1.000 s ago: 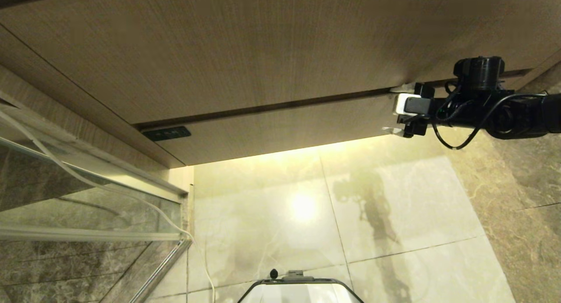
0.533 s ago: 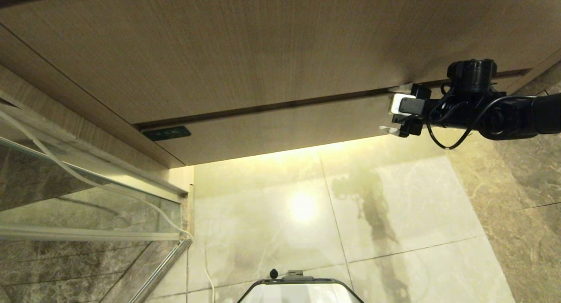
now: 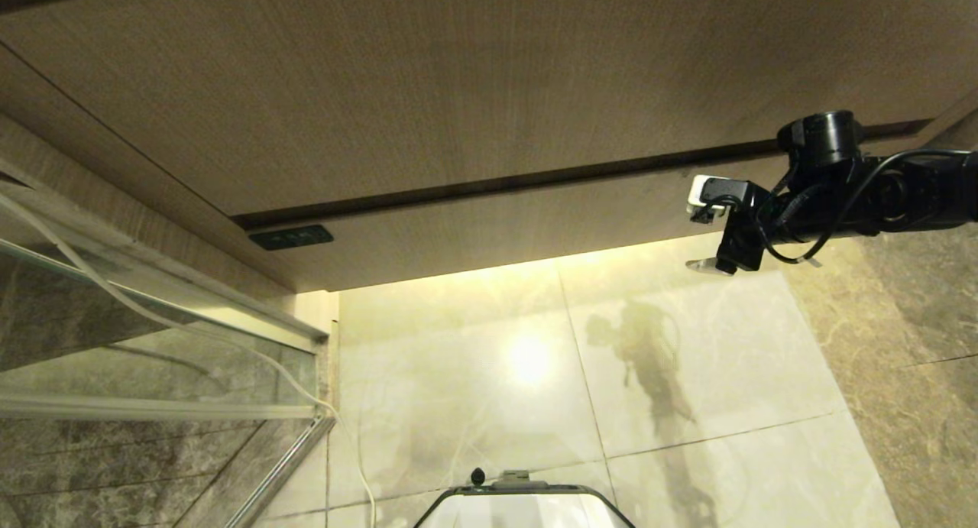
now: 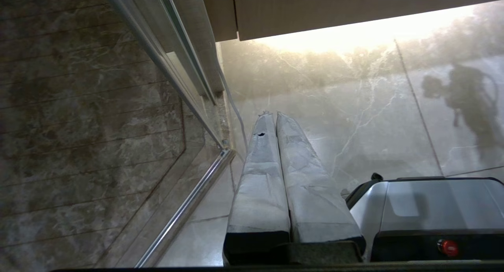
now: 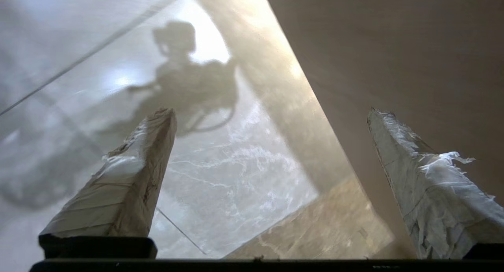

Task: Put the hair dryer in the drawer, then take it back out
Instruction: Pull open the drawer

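The right gripper (image 3: 707, 241) hangs at the right end of the drawer (image 3: 489, 222), just in front of its low wood front and near the lower edge, with its two taped fingers (image 5: 130, 177) spread wide and nothing between them; in the right wrist view one finger shows against the pale floor (image 3: 611, 375) and the other against the wood. Whether a fingertip touches the front I cannot tell, though they look just clear of it. The drawer looks slightly open: its front has come out a little under the taller panel (image 3: 428, 85), with a dark gap between them, and a small dark plate (image 3: 291, 236) sits at the front's left end. The left gripper (image 4: 275, 122) is parked low beside the robot's base (image 4: 433, 209), fingers pressed together, pointing at the floor near the glass door's metal rail (image 4: 185, 201). A thin white cord (image 3: 191, 329) trails along that glass on the left. The hair dryer is in none of the views, so where it lies cannot be said; it may be inside the drawer or somewhere out of sight. Judged from this, the work stands at a drawer step: the right arm is at the front's end to pull it open. At the least, the dryer is not in a gripper, so any handling of it is left to do.
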